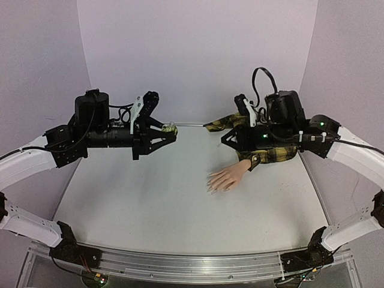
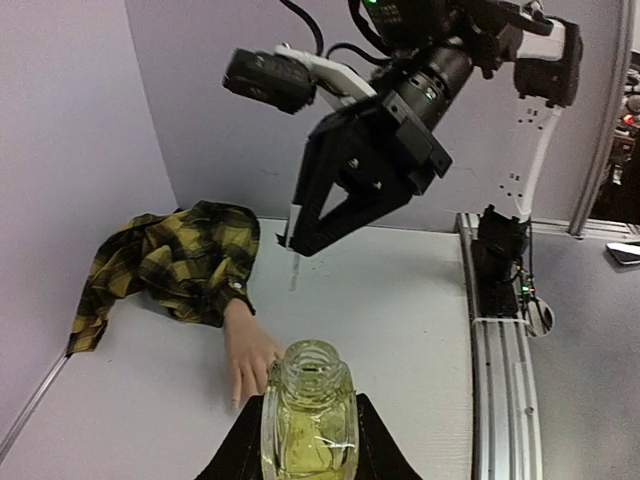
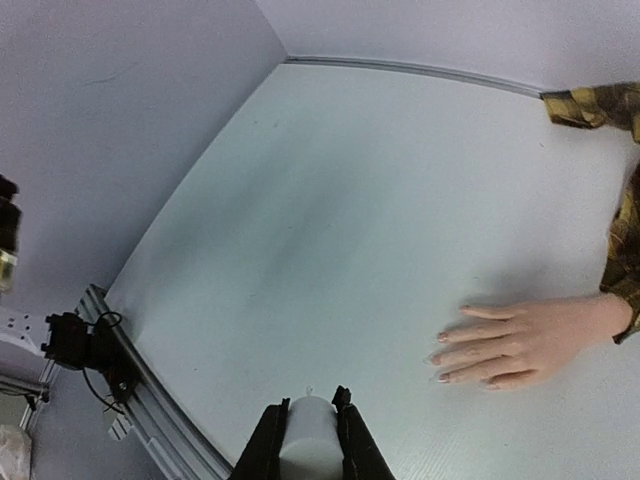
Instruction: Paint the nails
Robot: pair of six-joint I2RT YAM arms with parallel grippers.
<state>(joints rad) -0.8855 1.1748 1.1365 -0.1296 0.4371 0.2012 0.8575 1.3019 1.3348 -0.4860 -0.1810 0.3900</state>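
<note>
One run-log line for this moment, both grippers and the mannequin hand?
left gripper: shut on open bottle | right gripper: shut on cap with brush | mannequin hand: flat on table | nails: brush not touching

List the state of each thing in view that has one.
bottle: uncapped, yellowish liquid inside
left gripper: jaws shut on bottle
white cap: off the bottle, brush hanging down
right gripper: jaws shut on white cap
mannequin hand: flat on table, palm down
nails: too small to tell whether painted
plaid sleeve: crumpled

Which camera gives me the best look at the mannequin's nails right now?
Right wrist: the nails face it unobstructed. Top view shows them tiny; left wrist has the bottle hiding part of the hand.
</note>
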